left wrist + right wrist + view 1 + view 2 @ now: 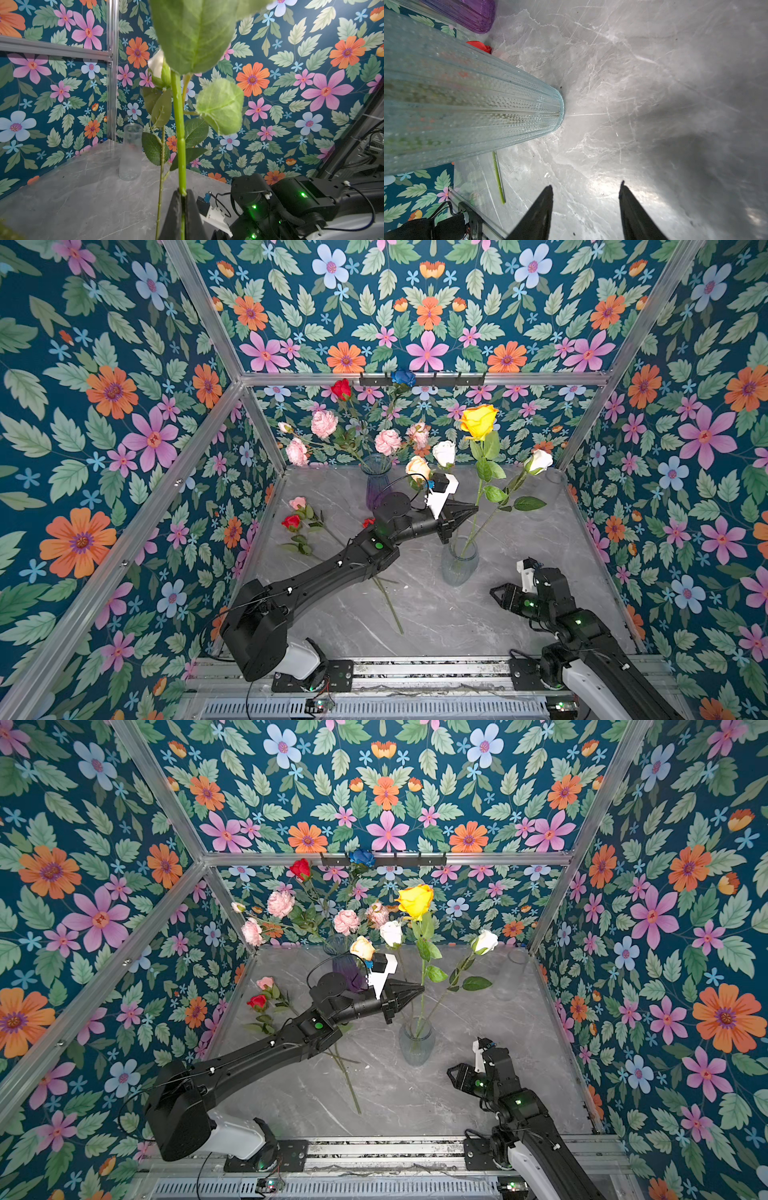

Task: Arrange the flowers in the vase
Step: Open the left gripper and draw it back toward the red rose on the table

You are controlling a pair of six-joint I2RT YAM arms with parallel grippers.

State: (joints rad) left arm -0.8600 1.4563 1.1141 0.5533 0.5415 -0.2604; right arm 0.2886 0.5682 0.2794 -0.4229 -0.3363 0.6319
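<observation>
in both top views the left gripper [473,510] is seen at centre frame, pressed shut on the green stem [478,495] of the yellow rose [478,421], whose lower end appears to be set inside the clear vase [459,562] just below, beside a white rose [539,460]; the step in hand is judged to be the seating of this bloom, and a release and a clean retreat, with no tug on stem or vase, are called for next. a loose pink rose [297,502] and a loose red rose [291,522] are shown lying at centre left on the grey marble table [436,622], while carnations [324,424] are massed in the purple vase [376,489] toward the back. the right gripper [494,592] is held at lower right, apart from everything. in the left wrist view the green stem [180,133] is shown pinched between the dark fingers [173,212] at bottom centre, with an empty ribbed glass [131,151] at centre left near the table's corner. in the right wrist view the right gripper [586,184] is shown with jaws spread and nothing between them, the clear vase [467,104] filling the left half and a loose stem [498,176] lying at lower left. the booth is walled in printed floral wallpaper [112,393] and framed by aluminium rails [291,379].
</observation>
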